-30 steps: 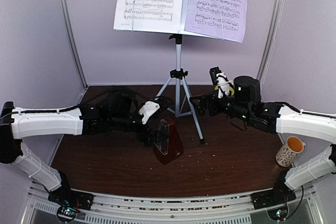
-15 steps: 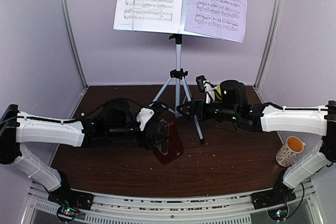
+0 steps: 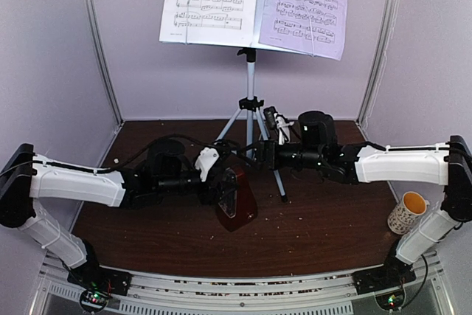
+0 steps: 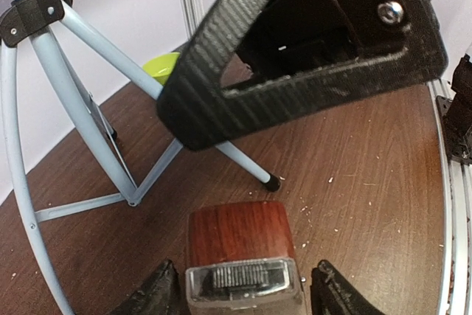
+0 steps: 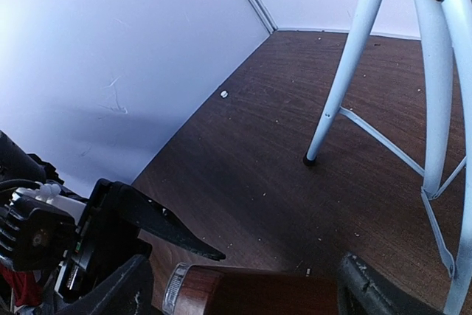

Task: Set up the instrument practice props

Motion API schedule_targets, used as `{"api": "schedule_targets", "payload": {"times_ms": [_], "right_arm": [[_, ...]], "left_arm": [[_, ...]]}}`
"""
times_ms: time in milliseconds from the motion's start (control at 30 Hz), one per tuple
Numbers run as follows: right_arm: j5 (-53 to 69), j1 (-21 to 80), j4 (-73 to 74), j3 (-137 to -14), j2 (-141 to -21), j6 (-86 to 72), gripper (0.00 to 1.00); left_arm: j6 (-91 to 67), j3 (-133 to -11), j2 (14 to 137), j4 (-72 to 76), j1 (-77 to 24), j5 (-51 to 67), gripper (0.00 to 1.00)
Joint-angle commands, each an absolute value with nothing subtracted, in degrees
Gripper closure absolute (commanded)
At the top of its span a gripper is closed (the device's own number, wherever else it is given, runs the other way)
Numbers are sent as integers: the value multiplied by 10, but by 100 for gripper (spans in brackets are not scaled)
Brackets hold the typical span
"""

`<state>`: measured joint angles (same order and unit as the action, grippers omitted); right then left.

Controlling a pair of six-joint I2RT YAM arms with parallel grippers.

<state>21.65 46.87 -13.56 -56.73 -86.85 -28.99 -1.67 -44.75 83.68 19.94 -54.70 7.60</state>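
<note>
Two grippers meet at the metronome [image 3: 237,198], mid-way across the worktop [image 3: 324,234] just before the tripod [image 3: 251,119]. The left gripper [image 4: 245,269] is closing its fingers toward its sides, while the right gripper [image 5: 243,274] has its fingers spread wide around it. Only the left wrist view shows a green bowl [image 4: 164,66].

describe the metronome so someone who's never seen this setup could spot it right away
Find the tall music stand in the middle, toward the back. Just in front of its splayed legs, on the dark wooden surface, sits the metronome. It is a small dark-red, wood-grained pyramid, unlike the patterned, yellow-lined cup far off at the right edge.
</note>
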Motion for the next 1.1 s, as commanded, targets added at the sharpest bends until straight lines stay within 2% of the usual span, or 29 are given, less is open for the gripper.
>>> {"api": "schedule_targets", "payload": {"times_ms": [0, 300, 633, 900, 1067], "right_arm": [[237, 476, -145, -562, -875, -298, 14], [243, 485, -142, -562, -892, -301, 18], [248, 488, -146, -546, -906, -305, 22], [237, 488, -139, -534, -909, -301, 28], [229, 488, -134, -523, -909, -292, 29]], "left_arm": [[-24, -442, 830, 243, -546, 70, 38], [-20, -431, 818, 248, -546, 63, 43], [-17, -422, 804, 242, -546, 46, 43], [-13, -421, 801, 247, -546, 46, 50], [-13, -414, 790, 249, -546, 45, 51]]}}
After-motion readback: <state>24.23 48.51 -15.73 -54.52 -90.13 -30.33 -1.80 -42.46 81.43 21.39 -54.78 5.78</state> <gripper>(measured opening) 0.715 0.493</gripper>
